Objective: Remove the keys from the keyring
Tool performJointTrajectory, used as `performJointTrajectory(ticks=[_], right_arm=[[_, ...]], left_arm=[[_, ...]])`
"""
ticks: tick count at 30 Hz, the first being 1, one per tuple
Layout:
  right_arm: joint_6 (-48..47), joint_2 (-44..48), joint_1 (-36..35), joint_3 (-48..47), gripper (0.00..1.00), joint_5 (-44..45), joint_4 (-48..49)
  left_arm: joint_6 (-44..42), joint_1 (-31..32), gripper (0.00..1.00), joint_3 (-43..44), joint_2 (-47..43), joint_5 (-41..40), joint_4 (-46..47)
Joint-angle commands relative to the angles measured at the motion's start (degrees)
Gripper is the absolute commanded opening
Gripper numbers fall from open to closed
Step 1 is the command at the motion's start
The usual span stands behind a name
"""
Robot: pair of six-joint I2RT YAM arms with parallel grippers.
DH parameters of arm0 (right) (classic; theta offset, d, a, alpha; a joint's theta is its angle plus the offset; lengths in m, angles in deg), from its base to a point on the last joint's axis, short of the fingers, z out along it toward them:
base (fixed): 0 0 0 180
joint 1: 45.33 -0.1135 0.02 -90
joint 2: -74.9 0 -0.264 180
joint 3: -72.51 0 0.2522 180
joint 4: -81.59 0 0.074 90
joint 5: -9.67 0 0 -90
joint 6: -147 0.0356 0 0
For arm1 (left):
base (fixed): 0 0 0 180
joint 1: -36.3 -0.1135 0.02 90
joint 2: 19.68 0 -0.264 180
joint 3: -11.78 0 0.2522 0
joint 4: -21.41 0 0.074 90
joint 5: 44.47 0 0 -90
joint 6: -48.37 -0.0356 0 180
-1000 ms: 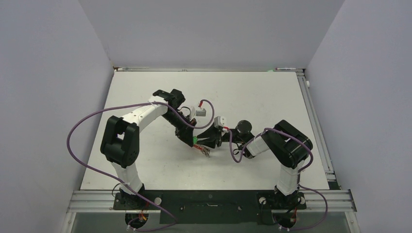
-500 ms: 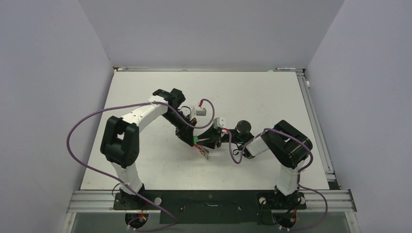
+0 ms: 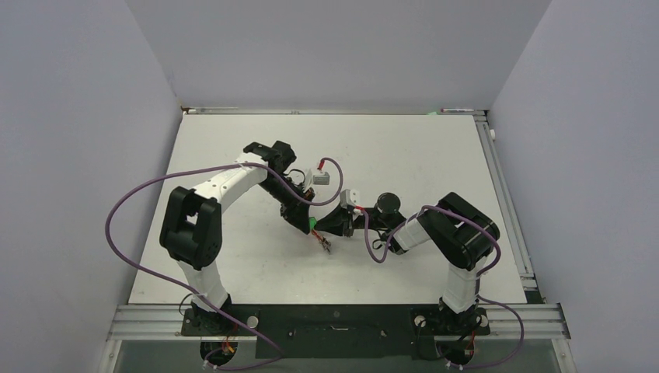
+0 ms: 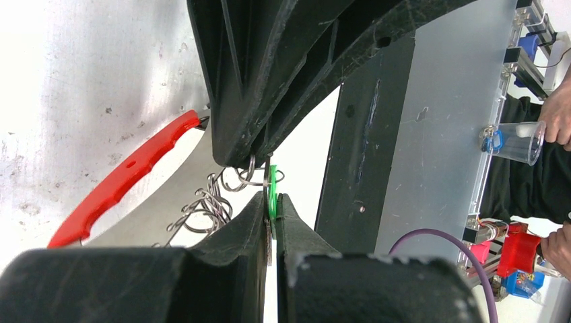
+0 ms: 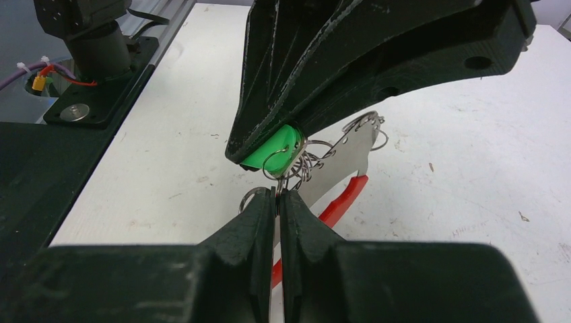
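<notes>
The green-headed key [image 4: 272, 190] sits edge-on between my left gripper's [image 4: 271, 202] shut fingers. It also shows in the right wrist view [image 5: 273, 152] and in the top view [image 3: 312, 224]. The keyring, with its red crescent band [image 4: 124, 176] and several small wire loops [image 4: 209, 202], hangs from it just above the table. My right gripper [image 5: 278, 195] is shut on one thin wire loop of the keyring, tip to tip with my left gripper [image 3: 308, 226]. The red band [image 5: 345, 200] and silvery plate [image 5: 350, 158] lie behind it. The other wire loops hang empty. My right gripper [image 3: 332, 226] meets the left at mid-table.
A grey connector on a purple cable [image 3: 325, 177] lies just behind the grippers. The white table [image 3: 420, 155] has walls at the back and both sides. Beyond its metal front rail, a person's hand holds a clear cup [image 4: 515, 138].
My right gripper has just closed. The hanging keyring has shifted a little. The left stays shut.
</notes>
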Motion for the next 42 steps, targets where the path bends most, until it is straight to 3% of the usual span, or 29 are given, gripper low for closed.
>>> performJointTrajectory(ticks=[1,14,23,42], right_arm=[[-1.49,1.44,0.09,-0.04,0.05,-0.64,1.1],[6.99,2.32,0.74,0.0,0.05,-3.23,5.26],[23.75,-2.2,2.35,-1.12,0.05,-4.07,21.34],[34.06,-3.78,3.76,-2.49,0.05,-2.48,25.42]], left_arm=[[0.55,-0.98,0.0,0.78,-4.65,1.72,0.33],[4.22,-2.54,0.0,-2.21,-6.53,-4.52,4.69],[5.76,-2.58,0.0,-4.52,-8.13,-7.96,8.16],[9.84,0.23,0.0,-9.67,-12.21,-12.6,16.87]])
